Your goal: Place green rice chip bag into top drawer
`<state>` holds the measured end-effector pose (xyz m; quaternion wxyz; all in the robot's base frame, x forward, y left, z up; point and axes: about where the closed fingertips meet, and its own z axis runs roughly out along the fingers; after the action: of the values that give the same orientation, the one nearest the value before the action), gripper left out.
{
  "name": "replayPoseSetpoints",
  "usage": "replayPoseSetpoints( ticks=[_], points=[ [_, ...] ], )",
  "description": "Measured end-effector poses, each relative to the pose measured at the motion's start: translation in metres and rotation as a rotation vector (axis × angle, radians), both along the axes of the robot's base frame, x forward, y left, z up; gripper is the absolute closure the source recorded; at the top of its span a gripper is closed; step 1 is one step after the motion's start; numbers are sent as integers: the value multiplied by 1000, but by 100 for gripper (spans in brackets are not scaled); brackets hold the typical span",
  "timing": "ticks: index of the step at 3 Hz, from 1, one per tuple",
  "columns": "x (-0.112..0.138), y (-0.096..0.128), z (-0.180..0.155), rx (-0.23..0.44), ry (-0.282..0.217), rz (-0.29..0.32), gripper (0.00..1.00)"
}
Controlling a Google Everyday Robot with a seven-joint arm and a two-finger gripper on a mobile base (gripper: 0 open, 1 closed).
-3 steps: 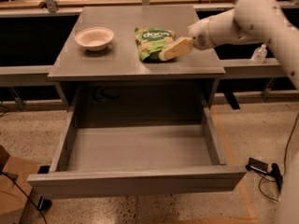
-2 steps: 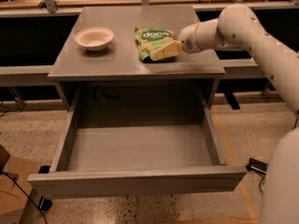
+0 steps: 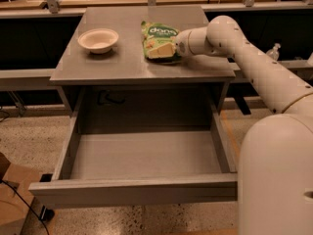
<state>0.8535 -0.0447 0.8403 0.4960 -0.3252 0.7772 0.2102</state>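
Gripper (image 3: 164, 50) is right of the white bowl (image 3: 98, 39), down on the near-right part of the green rice chip bag (image 3: 157, 33). Arm (image 3: 254, 67) comes in from farther right of the bowl. Cannot tell whether the gripper is closed on the bag or only resting on it. Bag lies flat on the grey table (image 3: 122, 70), right of the bowl and apart from it, not lifted. Top drawer (image 3: 132, 192) is pulled out, below and in front of the bowl, with nothing visible inside.

Step in hand, as judged: the grasp, 1st of about 3 (grasp, carry, release). Bag looks puffy and crinkly, so it likely slips or squashes. Better to pinch a fold near the edge than the air-filled middle, and to confirm the hold before lifting. Lift straight up off the tabletop, then bring it forward on the side away from the bowl so the bowl is not knocked. Release low over the drawer's middle, past the front panel.

Versus 1.0 s ago: gripper was at the bag's right edge, farther from the bowl. It has now moved toward the bowl and onto the bag. Arm reaches farther in, and 1 large arm section now fills the view's lower right. Bag has shifted slightly toward the back of the table; bowl and drawer are unchanged.
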Motion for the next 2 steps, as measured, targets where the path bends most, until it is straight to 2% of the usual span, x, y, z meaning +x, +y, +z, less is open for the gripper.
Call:
replayPoseSetpoints(
  ticks=[1, 2],
  points=[
    [1, -4, 4, -1, -22, -9, 49],
    [-12, -14, 28, -5, -81, -7, 72]
  ],
)
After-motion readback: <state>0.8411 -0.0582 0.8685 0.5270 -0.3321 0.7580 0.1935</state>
